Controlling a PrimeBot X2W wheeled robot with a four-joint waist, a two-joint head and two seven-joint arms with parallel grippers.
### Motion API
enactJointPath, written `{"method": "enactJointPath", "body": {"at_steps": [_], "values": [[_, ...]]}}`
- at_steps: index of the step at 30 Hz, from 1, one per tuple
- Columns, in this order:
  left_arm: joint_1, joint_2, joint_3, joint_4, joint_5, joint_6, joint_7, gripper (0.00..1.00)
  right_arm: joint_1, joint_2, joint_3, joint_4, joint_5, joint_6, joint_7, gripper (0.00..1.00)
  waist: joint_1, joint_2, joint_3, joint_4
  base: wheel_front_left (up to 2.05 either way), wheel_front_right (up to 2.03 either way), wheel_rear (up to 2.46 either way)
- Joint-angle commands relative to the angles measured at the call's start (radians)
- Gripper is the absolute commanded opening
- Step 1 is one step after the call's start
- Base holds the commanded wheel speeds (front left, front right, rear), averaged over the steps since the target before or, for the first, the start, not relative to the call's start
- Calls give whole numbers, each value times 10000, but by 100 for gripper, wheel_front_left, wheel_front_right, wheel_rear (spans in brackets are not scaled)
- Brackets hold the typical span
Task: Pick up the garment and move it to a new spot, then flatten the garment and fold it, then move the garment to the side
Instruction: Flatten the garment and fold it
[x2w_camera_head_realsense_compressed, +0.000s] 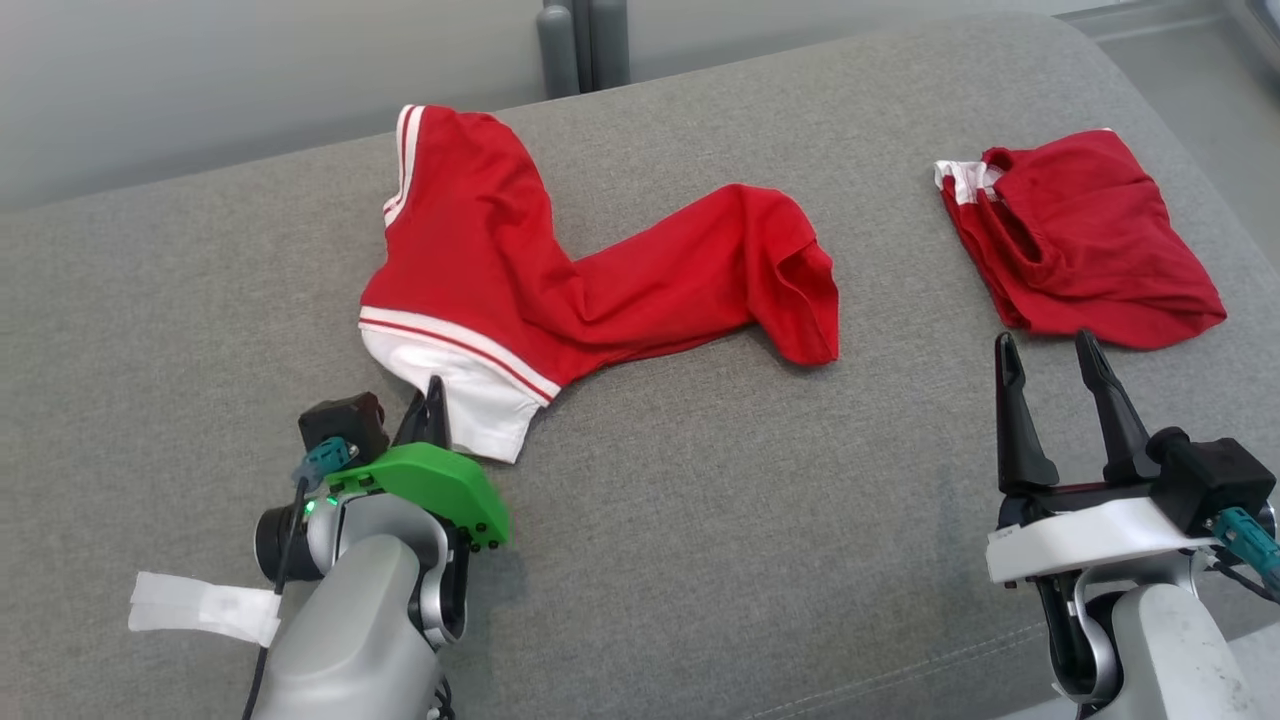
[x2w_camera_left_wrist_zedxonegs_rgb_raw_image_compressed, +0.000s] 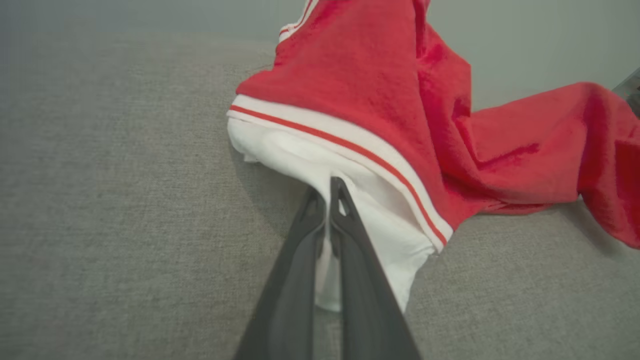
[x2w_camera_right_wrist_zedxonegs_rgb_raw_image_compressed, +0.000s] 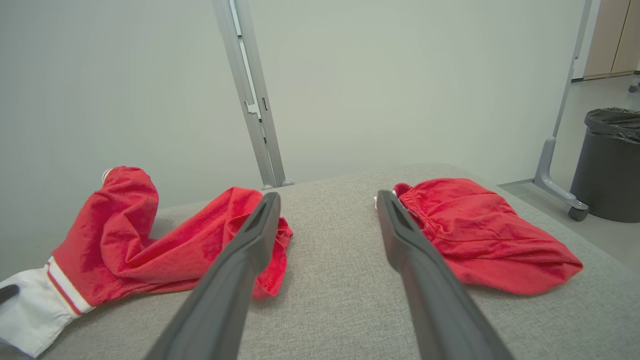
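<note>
Two red cloth pieces lie on the grey woven cushion (x2w_camera_head_realsense_compressed: 700, 480): the crumpled garment (x2w_camera_head_realsense_compressed: 560, 270) at the cushion's middle, a folded garment (x2w_camera_head_realsense_compressed: 1085, 240) by its right edge. The left end effector (x2w_camera_head_realsense_compressed: 435, 385) is clamped on the garment's white hem (x2w_camera_head_realsense_compressed: 470, 395). The right end effector (x2w_camera_head_realsense_compressed: 1045, 345) stands apart, empty, toward the cushion's front. The pinch looks shallow, so the soft, limp knit could slip out on lifting, or drag and bunch.
</note>
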Motion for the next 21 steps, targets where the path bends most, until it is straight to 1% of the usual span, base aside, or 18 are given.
{"method": "enactJointPath", "body": {"at_steps": [1,6,9,10,12,14,18,21], "values": [[18,119,104,-194,238,113,-17,0,167,-28,-48,-40,-41,1,-34,100,0,0,-157,212,0,0,0],[792,552,699,-1372,920,463,-18,0,324,-28,-159,-78,20,1,-34,100,0,0,-389,657,0,0,0],[1439,868,1088,-2164,1128,624,-19,0,411,-28,-207,-67,66,1,-34,100,0,0,-482,897,0,0,0],[1920,1109,1249,-2681,1327,850,-21,0,423,-30,-268,-82,86,1,-34,100,0,0,-520,1055,0,0,0],[2376,1311,1357,-3137,1534,1079,-19,0,461,-28,-291,-89,98,1,-34,100,0,0,-538,1195,0,0,0],[2786,1403,1333,-3501,1633,1289,-5,0,494,-30,-307,-80,106,1,-34,100,0,0,-550,1315,0,0,0],[3304,1450,1189,-3876,1663,1544,286,0,441,-30,-174,-22,134,1,-34,100,0,0,-544,1398,0,0,0],[3453,1275,1032,-3909,1588,1555,506,0,369,-32,-63,14,157,1,-34,100,0,0,-543,1349,0,0,0]]}}
